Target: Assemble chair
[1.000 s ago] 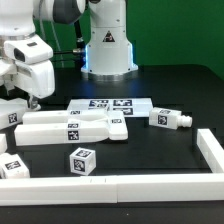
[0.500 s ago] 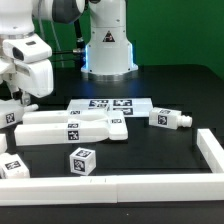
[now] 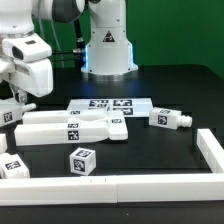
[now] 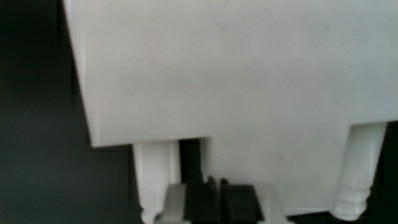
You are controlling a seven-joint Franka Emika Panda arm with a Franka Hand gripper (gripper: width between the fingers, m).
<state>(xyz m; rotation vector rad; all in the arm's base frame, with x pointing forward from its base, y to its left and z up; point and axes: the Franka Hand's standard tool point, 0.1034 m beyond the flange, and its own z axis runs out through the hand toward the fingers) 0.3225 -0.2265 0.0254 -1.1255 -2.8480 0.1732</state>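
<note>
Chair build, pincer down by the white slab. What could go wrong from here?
1. The pincer looks fully shut beside a thin prong of the white slab, nothing visible between its jaws: the grasp may have missed, so a lift could come up empty.
2. Shut that close to the prong, a sideways move might shove or twist the slab.

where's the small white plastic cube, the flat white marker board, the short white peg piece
small white plastic cube (image 3: 82, 162), exterior view, tagged front face
flat white marker board (image 3: 100, 104), exterior view, tagged top
short white peg piece (image 3: 162, 119), exterior view, tagged body
</note>
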